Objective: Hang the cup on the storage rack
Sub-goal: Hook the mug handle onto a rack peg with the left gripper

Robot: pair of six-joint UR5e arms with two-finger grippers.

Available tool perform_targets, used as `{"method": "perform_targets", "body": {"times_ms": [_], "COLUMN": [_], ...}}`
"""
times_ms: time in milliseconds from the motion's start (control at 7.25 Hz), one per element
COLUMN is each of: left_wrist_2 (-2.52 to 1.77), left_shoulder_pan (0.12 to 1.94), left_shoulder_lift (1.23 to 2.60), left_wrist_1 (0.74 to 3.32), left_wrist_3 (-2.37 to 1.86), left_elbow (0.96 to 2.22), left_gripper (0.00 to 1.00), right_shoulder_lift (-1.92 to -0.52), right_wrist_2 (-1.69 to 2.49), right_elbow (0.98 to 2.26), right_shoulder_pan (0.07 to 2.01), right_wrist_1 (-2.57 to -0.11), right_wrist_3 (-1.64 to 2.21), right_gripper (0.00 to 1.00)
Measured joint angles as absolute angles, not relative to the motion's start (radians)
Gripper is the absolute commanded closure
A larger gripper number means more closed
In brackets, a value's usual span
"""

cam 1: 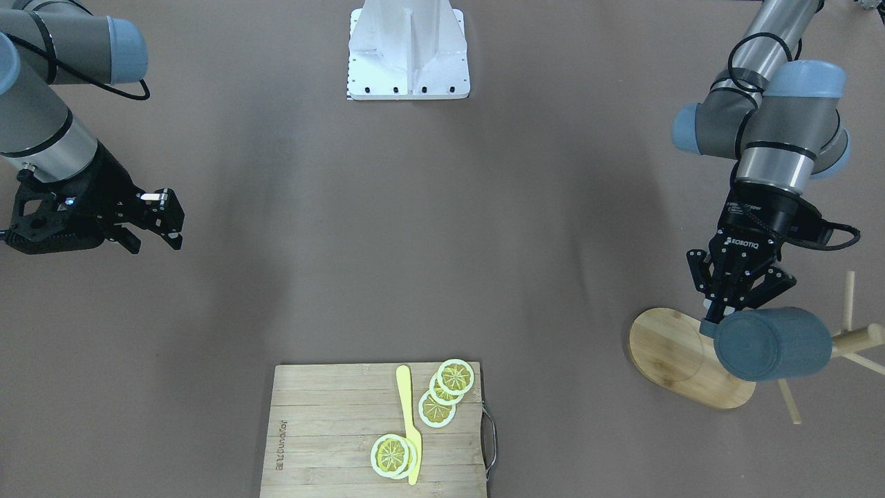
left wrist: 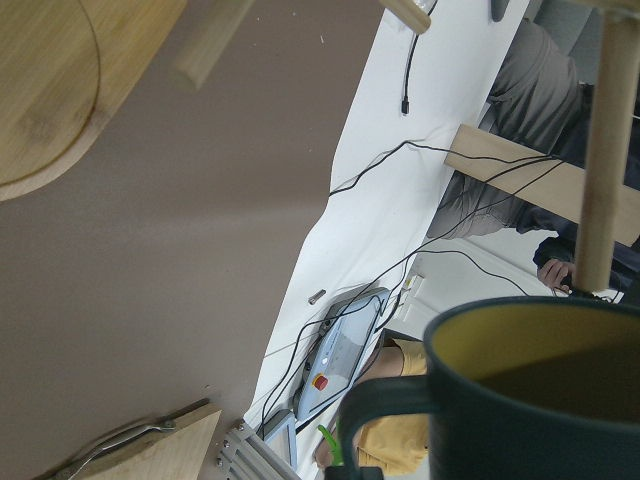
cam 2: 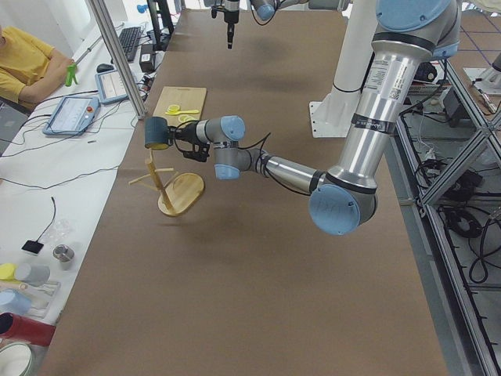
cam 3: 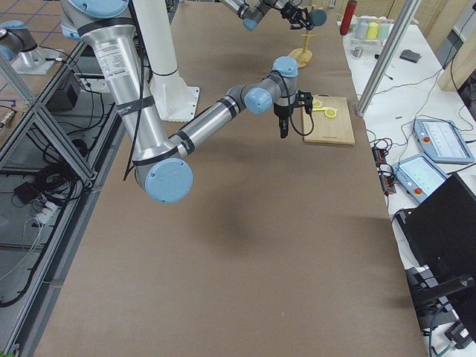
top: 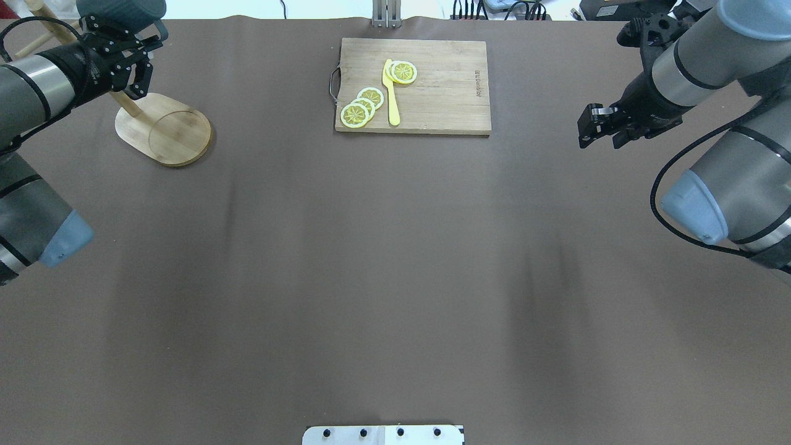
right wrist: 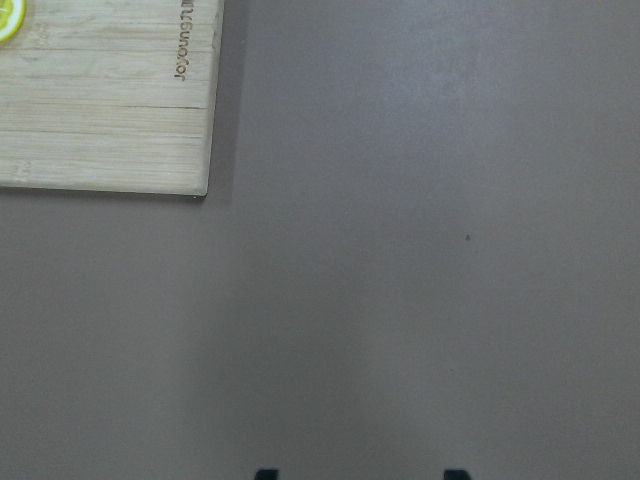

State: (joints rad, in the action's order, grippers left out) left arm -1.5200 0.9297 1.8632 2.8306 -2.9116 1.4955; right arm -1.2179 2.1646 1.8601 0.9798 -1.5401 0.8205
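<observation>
The dark blue-grey cup (cam 1: 771,344) lies on its side in the air, held by its handle by my left gripper (cam 1: 718,312), which is shut on it. It hangs over the bamboo storage rack, above the oval base (cam 1: 674,356) and beside the post and pegs (cam 1: 857,339). In the left wrist view the cup's yellow inside (left wrist: 530,350) and handle show, with a peg (left wrist: 608,150) just above the rim. The overhead view shows the cup (top: 120,8) at the far left edge. My right gripper (cam 1: 157,223) is open and empty, hovering far from the rack.
A slatted bamboo cutting board (cam 1: 325,429) with lemon slices (cam 1: 437,407) and a yellow knife (cam 1: 409,422) lies at the table's operator side. The robot's white base (cam 1: 408,52) stands opposite. Brown table mat lies between the arms.
</observation>
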Motion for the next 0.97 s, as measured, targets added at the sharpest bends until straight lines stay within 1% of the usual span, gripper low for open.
{"method": "perform_targets", "body": {"times_ms": [552, 966], "left_wrist_2": [-1.522, -1.528], "left_shoulder_pan": [0.943, 0.950], "left_shoulder_lift": [1.864, 1.856], "left_wrist_1": [2.793, 2.792], "left_wrist_3": [-3.066, -3.107], "left_elbow": [1.479, 1.467], "left_gripper": [1.00, 1.00], "right_shoulder_lift": [-1.219, -1.219], "right_wrist_2": [2.150, 2.139], "right_elbow": [1.856, 1.856], "right_shoulder_pan": [0.965, 0.955], "right_wrist_1": [-1.540, -1.540], "right_wrist_3": [0.822, 0.822], "right_gripper": [0.36, 0.36]}}
